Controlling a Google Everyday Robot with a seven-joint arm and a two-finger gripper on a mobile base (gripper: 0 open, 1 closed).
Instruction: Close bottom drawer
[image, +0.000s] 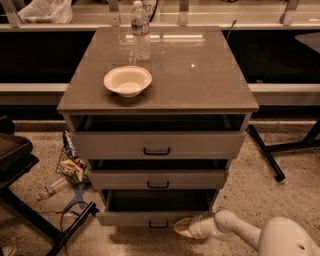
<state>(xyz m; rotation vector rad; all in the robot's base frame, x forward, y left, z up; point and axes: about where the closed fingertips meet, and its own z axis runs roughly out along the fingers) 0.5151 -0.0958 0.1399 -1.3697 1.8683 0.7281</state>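
Note:
The bottom drawer (150, 218) is the lowest of three grey-beige drawers in the cabinet. It stands partly pulled out, with a dark gap above its flat front and a small dark handle (158, 225). My gripper (182, 227) is at the lower right of that front, its tip touching or nearly touching the front just right of the handle. The white arm (235, 230) reaches in from the lower right.
The middle drawer (158, 179) and top drawer (157, 145) also stand partly out. A white bowl (127, 80) and a water bottle (140, 31) sit on the cabinet top. Litter and a bottle (55, 187) lie on the floor at left, by a dark chair (15, 160). A black table leg (265, 152) stands at right.

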